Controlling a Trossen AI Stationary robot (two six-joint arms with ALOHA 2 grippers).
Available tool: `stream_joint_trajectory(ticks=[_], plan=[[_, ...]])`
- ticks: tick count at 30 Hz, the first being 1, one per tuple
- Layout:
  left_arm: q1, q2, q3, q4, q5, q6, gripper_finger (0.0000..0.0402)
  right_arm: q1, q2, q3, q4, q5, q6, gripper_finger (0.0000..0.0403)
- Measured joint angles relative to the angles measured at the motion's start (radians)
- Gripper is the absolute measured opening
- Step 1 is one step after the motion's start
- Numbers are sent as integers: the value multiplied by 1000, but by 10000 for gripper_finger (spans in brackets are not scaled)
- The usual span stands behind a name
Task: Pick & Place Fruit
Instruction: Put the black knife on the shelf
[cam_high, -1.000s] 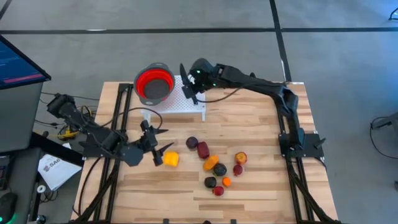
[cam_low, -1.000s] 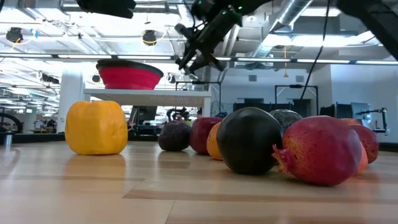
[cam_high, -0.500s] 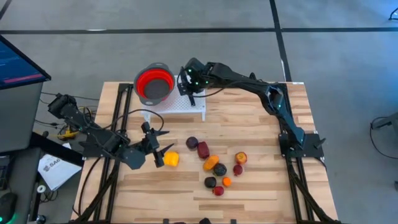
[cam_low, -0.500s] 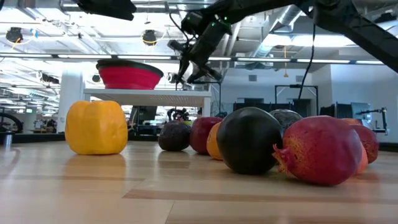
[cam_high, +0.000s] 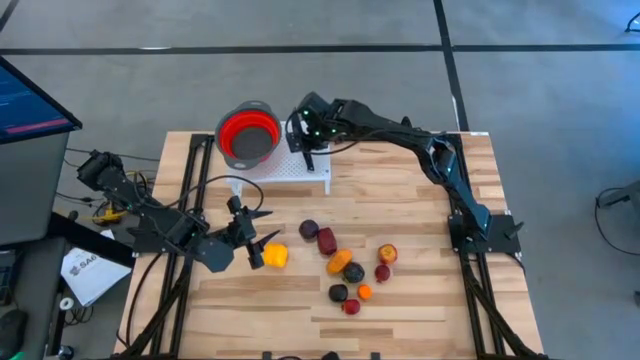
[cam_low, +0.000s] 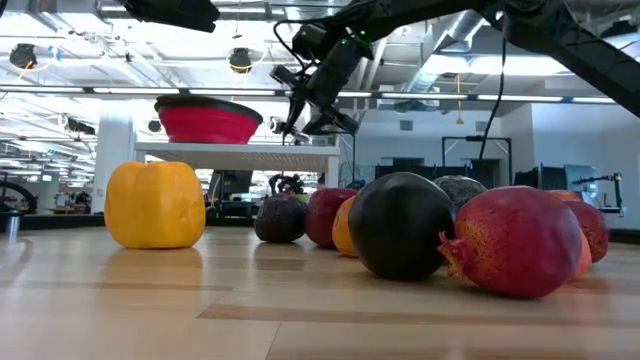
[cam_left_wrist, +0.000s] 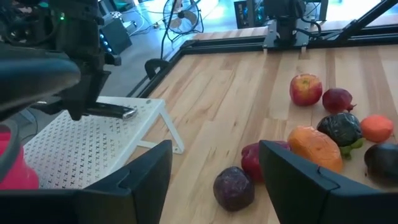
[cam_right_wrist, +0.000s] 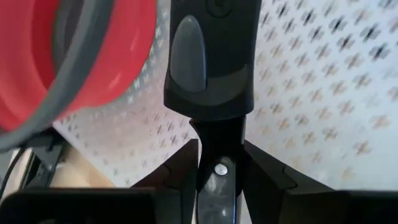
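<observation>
Several small toy fruits lie in a cluster on the wooden table: a purple one (cam_high: 309, 229), a dark red one (cam_high: 327, 240), an orange one (cam_high: 340, 262), black ones (cam_high: 354, 272) and a red apple (cam_high: 387, 254). A yellow fruit (cam_high: 275, 257) lies apart, well below my left gripper (cam_high: 258, 238), which is open and touches nothing. My right gripper (cam_high: 305, 143) hangs over the white perforated stand (cam_high: 312, 168) next to the red bowl (cam_high: 248, 135), shut on a black-handled knife (cam_right_wrist: 210, 56). My right gripper pinches the knife between its two fingers (cam_right_wrist: 180, 168) on the narrow dark part with a rivet (cam_right_wrist: 217, 168) just below the broad handle. It comes from above, pointing down. The knife lies level, its metal tip (cam_left_wrist: 126, 113) on or just above the stand; which, I cannot tell.
The red bowl with its grey rim stands on the stand's left end, close to my right gripper. Black frame rails (cam_high: 195, 190) run along the table's left and right sides. Bare wood (cam_high: 400, 200) lies between the stand and the fruit cluster.
My right gripper has come down a little over the white stand, and is still moving slowly. My left gripper and the fruits have stayed put.
</observation>
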Motion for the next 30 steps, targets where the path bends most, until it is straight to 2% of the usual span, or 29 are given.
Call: stream_joint_trajectory(ticks=[8,15,25,30], plan=[[0,0,0,0,0,0,226,-2,0,0,-20,-1,1,93],[0,0,0,0,0,0,222,-3,0,0,-19,0,-4,104],[0,0,0,1,0,0,222,-6,1,0,-7,8,-11,101],[0,-1,0,1,0,0,222,-4,45,-2,9,3,-8,102]])
